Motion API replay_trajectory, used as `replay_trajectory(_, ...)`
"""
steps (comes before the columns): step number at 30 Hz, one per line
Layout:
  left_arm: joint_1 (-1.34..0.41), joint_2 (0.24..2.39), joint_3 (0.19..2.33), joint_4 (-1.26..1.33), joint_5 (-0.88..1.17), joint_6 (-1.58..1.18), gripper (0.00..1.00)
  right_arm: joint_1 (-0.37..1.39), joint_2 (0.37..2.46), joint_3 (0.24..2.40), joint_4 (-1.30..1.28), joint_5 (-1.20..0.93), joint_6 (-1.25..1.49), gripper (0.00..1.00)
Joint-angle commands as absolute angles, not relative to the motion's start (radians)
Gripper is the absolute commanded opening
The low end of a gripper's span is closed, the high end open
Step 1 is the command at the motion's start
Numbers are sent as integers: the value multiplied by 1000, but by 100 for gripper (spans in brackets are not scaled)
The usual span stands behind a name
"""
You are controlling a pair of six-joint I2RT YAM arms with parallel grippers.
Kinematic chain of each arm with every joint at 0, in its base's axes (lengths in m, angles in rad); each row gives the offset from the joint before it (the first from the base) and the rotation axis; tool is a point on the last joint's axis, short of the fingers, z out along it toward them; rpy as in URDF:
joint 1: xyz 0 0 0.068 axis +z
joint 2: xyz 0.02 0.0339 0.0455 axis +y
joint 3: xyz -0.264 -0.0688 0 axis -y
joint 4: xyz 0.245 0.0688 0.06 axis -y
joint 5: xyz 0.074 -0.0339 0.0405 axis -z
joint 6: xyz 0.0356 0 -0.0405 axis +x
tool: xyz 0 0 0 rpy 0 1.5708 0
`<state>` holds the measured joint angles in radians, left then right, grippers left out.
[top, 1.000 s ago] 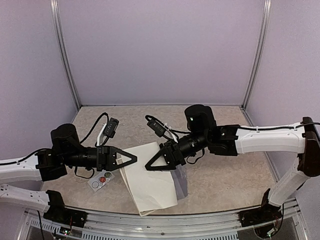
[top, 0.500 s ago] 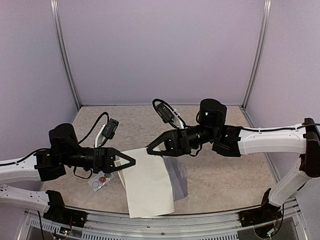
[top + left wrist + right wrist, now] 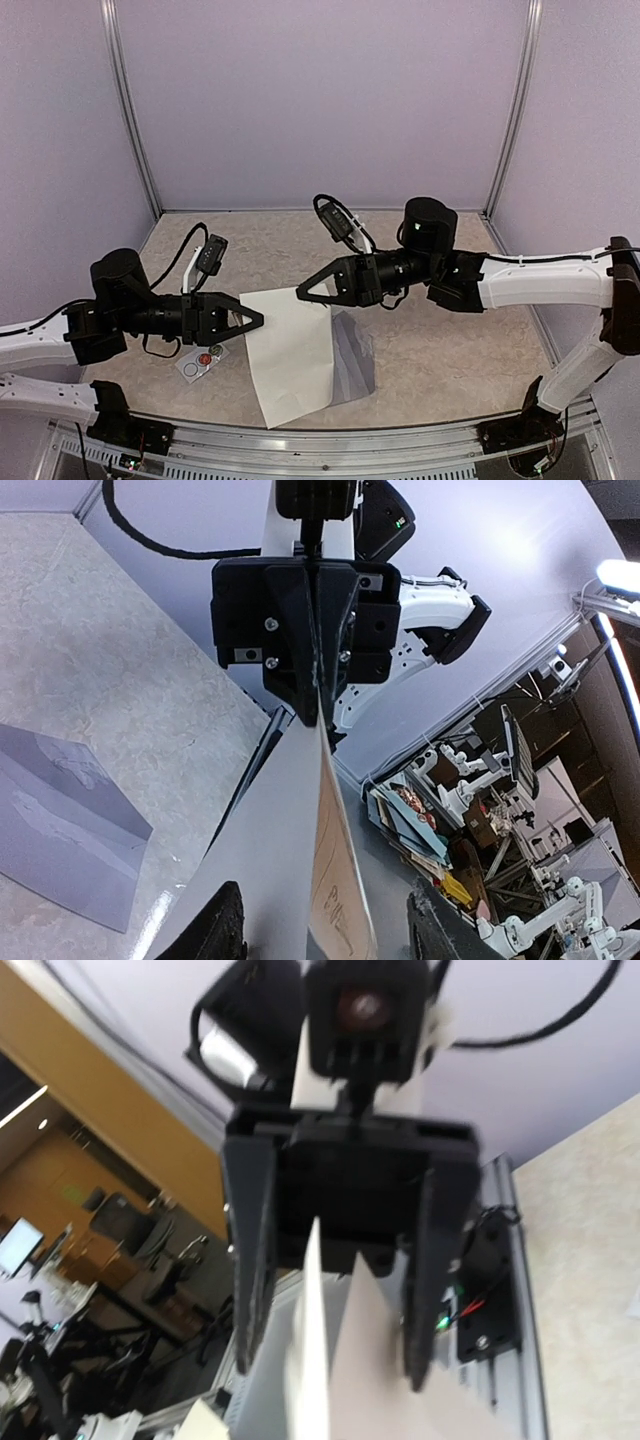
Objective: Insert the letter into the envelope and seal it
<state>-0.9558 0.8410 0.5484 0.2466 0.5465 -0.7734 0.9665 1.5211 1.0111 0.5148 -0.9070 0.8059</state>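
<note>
A beige, marble-patterned table (image 3: 450, 340) carries a flat grey envelope (image 3: 358, 365) near its front edge. A small white sticker card (image 3: 200, 362) lies well to the envelope's left.

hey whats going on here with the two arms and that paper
The right gripper has its jaws shut on the top corner of the cream letter, holding it up. The left gripper sits at the sheet's left edge, jaws open around it, not gripping. The grey envelope lies flat on the table, partly behind the sheet; the letter isn't in it yet.
</note>
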Motion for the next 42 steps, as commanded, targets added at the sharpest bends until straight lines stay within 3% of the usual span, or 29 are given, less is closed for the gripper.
replay_trajectory(1, -951, 773, 491, 283, 508, -820, 51, 948, 1477, 1008, 504, -888, 784, 0)
replay_trajectory(6, -951, 723, 457, 295, 485, -844, 47, 948, 1472, 1021, 439, -882, 738, 0)
replay_trajectory(17, -954, 813, 480, 324, 466, -830, 53, 951, 1454, 1017, 426, -883, 726, 0)
replay_trajectory(18, -955, 822, 484, 329, 465, -829, 48, 951, 1453, 1017, 423, -883, 727, 0)
replay_trajectory(20, -959, 843, 495, 341, 453, -825, 23, 952, 1450, 1017, 406, -876, 721, 0)
replay_trajectory(21, -963, 849, 498, 343, 438, -821, 3, 952, 1448, 1014, 397, -870, 717, 6)
replay_trajectory(22, -966, 850, 499, 345, 422, -819, 0, 952, 1446, 1007, 395, -866, 716, 20)
replay_trajectory(25, -968, 834, 488, 372, 379, -818, 0, 952, 1434, 969, 416, -860, 730, 51)
replay_trajectory(29, -966, 795, 463, 414, 348, -838, 0, 952, 1421, 914, 461, -854, 766, 62)
replay_trajectory(30, -966, 785, 459, 420, 346, -841, 0, 953, 1419, 901, 472, -854, 774, 62)
replay_trajectory(31, -964, 779, 459, 422, 348, -843, 0, 954, 1419, 891, 485, -853, 781, 53)
replay_trajectory(33, -965, 775, 459, 422, 354, -846, 0, 953, 1423, 880, 500, -855, 789, 28)
replay_trajectory(34, -964, 775, 458, 423, 355, -846, 0, 955, 1425, 881, 499, -855, 789, 8)
replay_trajectory(35, -964, 776, 459, 423, 354, -847, 0, 956, 1425, 881, 496, -850, 785, 0)
replay_trajectory(38, -963, 775, 462, 422, 345, -845, 0, 959, 1415, 873, 505, -845, 783, 0)
replay_trajectory(39, -963, 775, 463, 422, 340, -843, 0, 959, 1413, 873, 504, -847, 783, 13)
replay_trajectory(40, -963, 773, 464, 423, 336, -841, 0, 958, 1412, 871, 507, -849, 785, 39)
replay_trajectory(41, -963, 772, 465, 425, 332, -840, 0, 959, 1410, 868, 513, -854, 789, 57)
replay_trajectory(42, -963, 773, 464, 426, 328, -839, 0, 962, 1410, 863, 522, -858, 792, 61)
